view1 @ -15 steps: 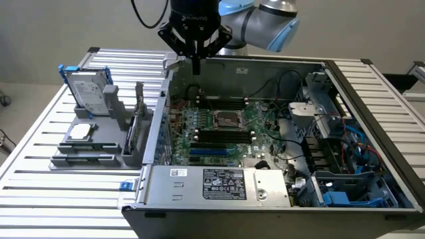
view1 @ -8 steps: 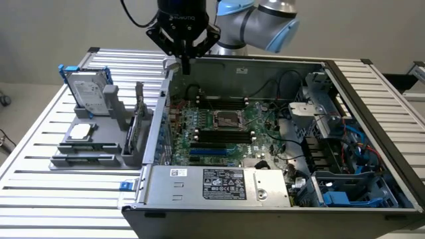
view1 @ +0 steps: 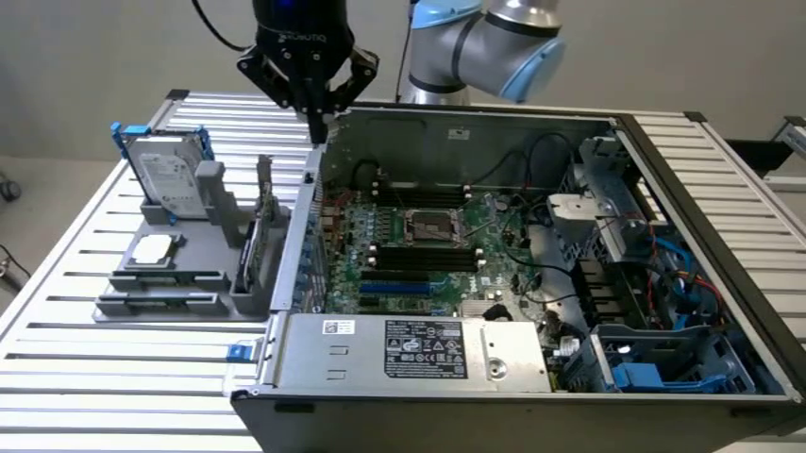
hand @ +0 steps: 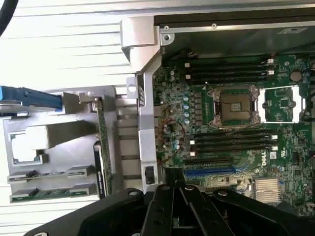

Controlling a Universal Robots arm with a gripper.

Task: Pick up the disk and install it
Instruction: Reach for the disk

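My gripper (view1: 317,125) hangs above the far corner of the open computer case (view1: 504,415), on the exterior view's left. Its black fingers are pressed together and pointing down, with nothing between them. The tips are just over the case's rear wall, where it meets the side wall facing the grey fixture (view1: 189,283).

The disk (view1: 170,175) is not in my grasp. It stands upright at the far end of that fixture, outside the case and towards the exterior view's left, its white label facing the camera and its blue carrier bracket framing the edges. In the wrist view the bracket shows as a blue strip beside the fixture. On the same fixture a small square silver chip (view1: 154,249) lies flat, nearer the camera than the disk. An expansion card (view1: 262,217) stands on edge between the chip and the case.

Fixture and case both sit on a slatted metal surface (view1: 89,377). Inside the case the green motherboard (view1: 377,236) lies flat with its processor socket (view1: 428,226) uncovered and black memory slots on either side. A silver power supply (view1: 416,344) with a black-and-white label fills the near corner.
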